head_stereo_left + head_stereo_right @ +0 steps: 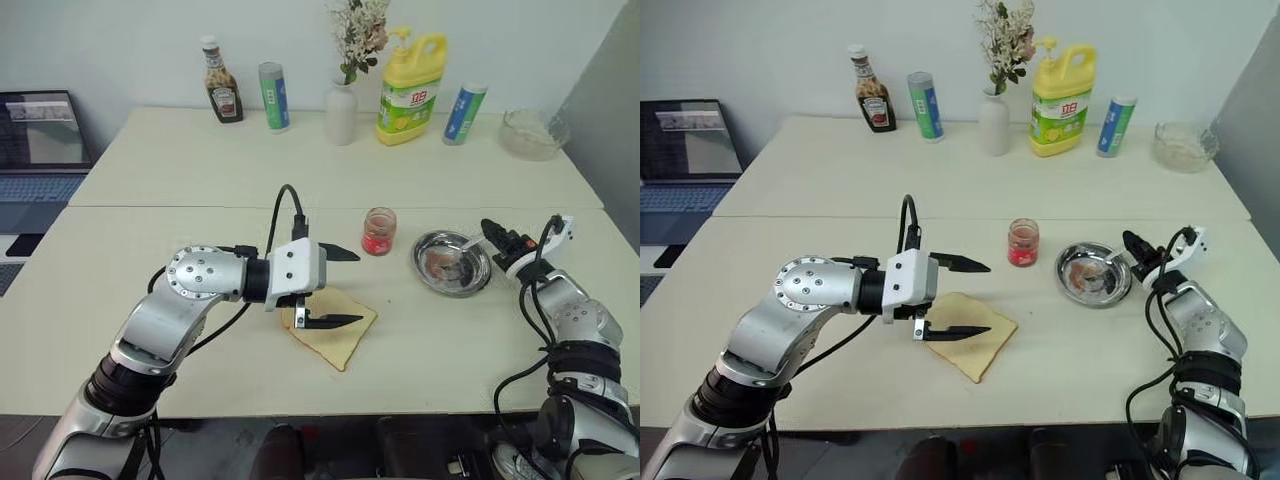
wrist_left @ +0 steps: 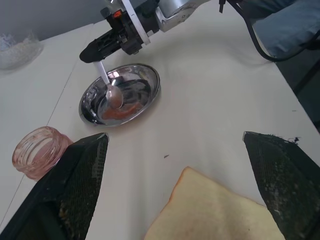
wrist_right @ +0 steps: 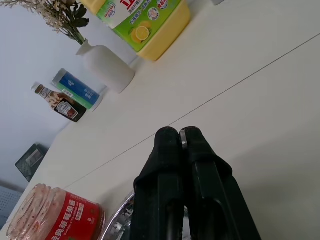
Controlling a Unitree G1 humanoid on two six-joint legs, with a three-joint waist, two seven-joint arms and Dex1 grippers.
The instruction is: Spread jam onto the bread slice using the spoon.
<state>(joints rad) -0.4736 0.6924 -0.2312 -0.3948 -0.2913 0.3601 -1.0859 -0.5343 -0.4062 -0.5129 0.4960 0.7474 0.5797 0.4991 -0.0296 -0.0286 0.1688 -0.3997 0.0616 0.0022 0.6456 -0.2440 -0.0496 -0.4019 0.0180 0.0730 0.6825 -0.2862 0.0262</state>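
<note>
My right pincer (image 2: 95, 50) is clamped shut on the spoon (image 2: 111, 86) handle, the bowl hanging into the steel dish (image 1: 452, 263) on the table (image 1: 200, 180). My left pincer (image 1: 345, 287) hangs wide open, holding nothing, over the bread (image 1: 332, 332), one finger above its near edge. The jam jar (image 1: 379, 231) stands between bread and dish. I judge the next move needs the spoon loaded with jam from the dish, then a level carry to the bread without tipping it.
</note>
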